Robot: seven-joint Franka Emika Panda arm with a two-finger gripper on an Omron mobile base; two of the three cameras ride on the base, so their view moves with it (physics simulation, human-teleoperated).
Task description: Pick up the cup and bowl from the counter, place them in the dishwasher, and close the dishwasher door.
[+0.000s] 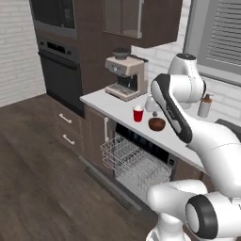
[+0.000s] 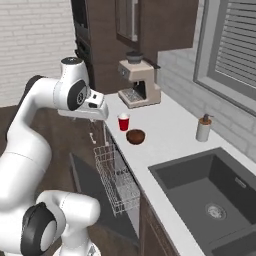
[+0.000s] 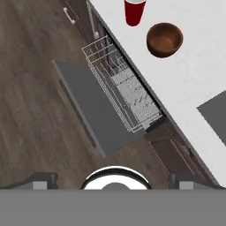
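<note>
The red cup [image 1: 138, 114] [image 2: 123, 122] stands on the light counter [image 2: 175, 130] near its front edge. Just beside it sits the brown bowl [image 1: 156, 124] [image 2: 135, 136], both upright and untouched. Below them the dishwasher is open: its white wire rack [image 1: 132, 162] [image 2: 115, 180] is pulled out over the lowered dark grey dishwasher door [image 3: 92, 110] [image 2: 85, 192]. My gripper [image 3: 114, 181] hangs high above the door and rack, open and empty. In the hand view the cup [image 3: 133, 11] and bowl [image 3: 164, 39] lie far off at the top.
A coffee machine [image 1: 124, 77] [image 2: 140, 82] stands at the counter's far end. A grey soap dispenser [image 2: 203, 129] sits by the wall, and a dark sink [image 2: 215, 190] lies to the right. A black wall oven [image 1: 59, 70] is at left, with wooden floor in front.
</note>
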